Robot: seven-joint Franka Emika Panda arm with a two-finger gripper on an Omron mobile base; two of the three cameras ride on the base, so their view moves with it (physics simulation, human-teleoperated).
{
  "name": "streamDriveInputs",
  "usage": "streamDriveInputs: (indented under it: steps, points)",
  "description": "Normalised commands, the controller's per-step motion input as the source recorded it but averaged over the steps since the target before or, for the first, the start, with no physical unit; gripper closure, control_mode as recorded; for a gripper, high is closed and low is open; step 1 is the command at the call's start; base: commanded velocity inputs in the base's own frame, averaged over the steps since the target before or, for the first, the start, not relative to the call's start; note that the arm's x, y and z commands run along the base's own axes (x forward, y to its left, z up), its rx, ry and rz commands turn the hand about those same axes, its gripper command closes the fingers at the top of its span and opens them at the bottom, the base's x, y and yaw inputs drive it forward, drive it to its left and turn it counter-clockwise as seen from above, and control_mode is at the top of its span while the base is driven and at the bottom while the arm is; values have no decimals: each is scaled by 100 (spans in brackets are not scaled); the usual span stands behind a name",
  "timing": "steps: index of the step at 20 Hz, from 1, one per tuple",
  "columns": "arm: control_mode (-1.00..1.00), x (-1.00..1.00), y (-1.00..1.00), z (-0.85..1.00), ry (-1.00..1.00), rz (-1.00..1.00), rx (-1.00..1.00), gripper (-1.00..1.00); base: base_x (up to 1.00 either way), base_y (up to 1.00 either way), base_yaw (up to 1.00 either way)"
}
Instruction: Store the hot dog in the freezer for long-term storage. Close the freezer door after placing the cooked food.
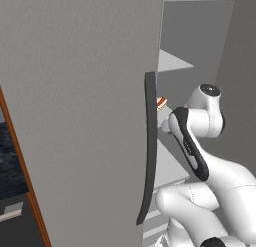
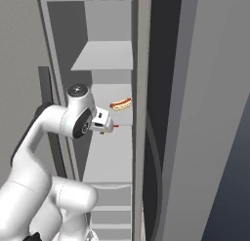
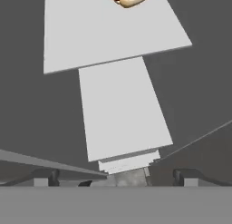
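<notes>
Your hand (image 2: 108, 126) is empty, fingers (image 3: 45, 177) set apart, just off the shelf (image 2: 114, 118) edge inside the freezer (image 2: 105, 64). The hot dog (image 2: 120, 104) lies on that shelf beyond the fingertips, released. Draw straight back, clear of the shelves, then go to the freezer door (image 1: 75, 116), which stands open off to the right, and swing it shut.

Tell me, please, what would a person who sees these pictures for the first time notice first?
Probably the tiny hot dog, lying alone on a pale shelf inside the open freezer. Just in front of that shelf, the gripper hangs with nothing between its fingers. In the left base view, the big grey door next to the freezer's stands shut.
</notes>
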Motion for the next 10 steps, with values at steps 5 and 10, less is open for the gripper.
streamDriveInputs:
  steps: [5,10]
  points:
    - [-100,-79,0,18,12,0,-2,-100,0,0,0]
    - [-100,-73,0,13,13,0,-7,-100,0,0,0]
